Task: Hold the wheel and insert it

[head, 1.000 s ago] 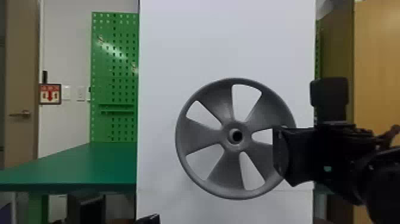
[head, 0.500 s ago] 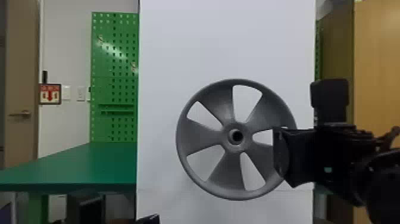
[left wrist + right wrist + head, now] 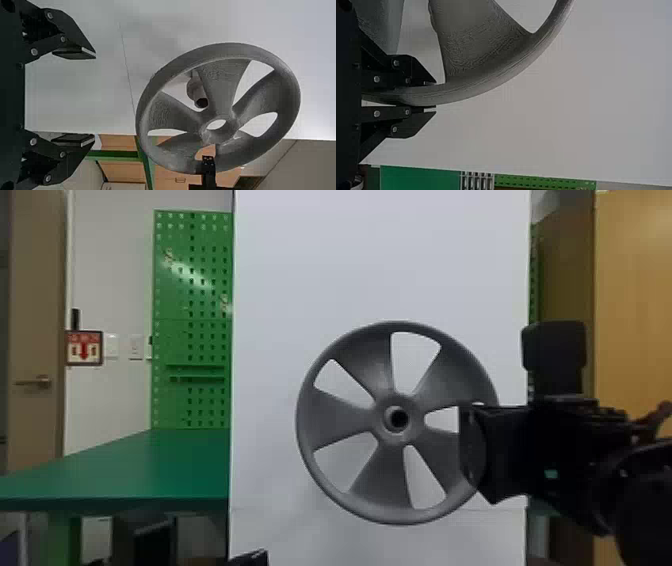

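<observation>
In the head view's right-centre, your right jaws [image 3: 435, 95] gripped the rim of the one five-spoke wheel [image 3: 340, 420], which extended left from them, its hub [image 3: 381, 421] roughly in line with the single peg [image 3: 195, 91] behind, while your left jaws [image 3: 94, 97] stood parted, clear of it.

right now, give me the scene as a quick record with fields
wheel: gray, five spokes, upright in front of the white panel
right tool: shut on the wheel's rim
left tool: open, nothing between its fingers
peg: on the panel, visible through an opening between spokes
inserted: no, peg outside the hub
</observation>
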